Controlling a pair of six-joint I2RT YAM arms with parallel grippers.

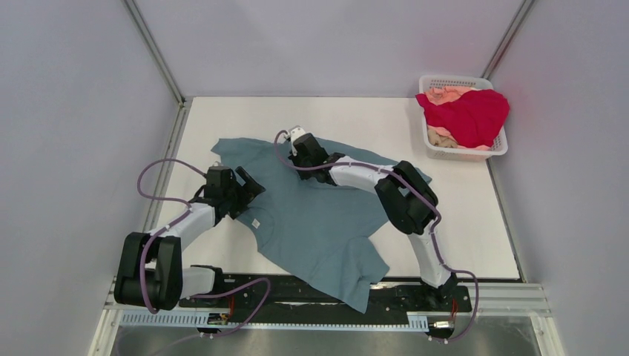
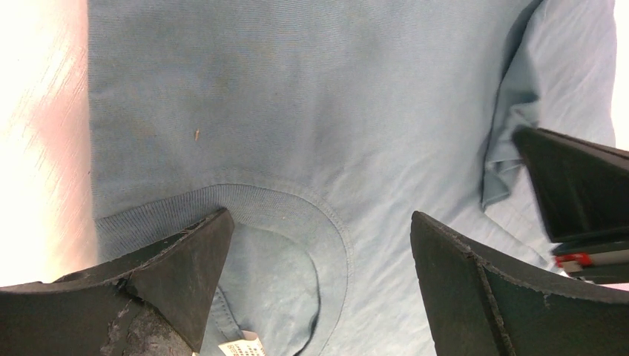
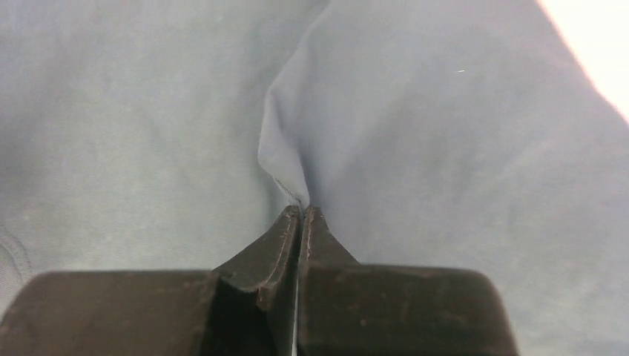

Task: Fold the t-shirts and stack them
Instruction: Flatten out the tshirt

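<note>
The teal t-shirt lies spread, rumpled, on the tabletop, one sleeve trailing over the near edge. The left tool hovers, spread wide, over the collar; the right tool is pinched tight on a ridge of its cloth, seemingly near a shoulder. The crimson t-shirt and peach t-shirt fill the far-right basket.

A: What do the arms look like?
B: The left arm and right arm match: white tubular links between chunky black joints, each trailed by a looping lilac cable, on a black base rail.
A: And the jaws?
B: Matte black wedges, edges scuffed and chipped grey.
</note>
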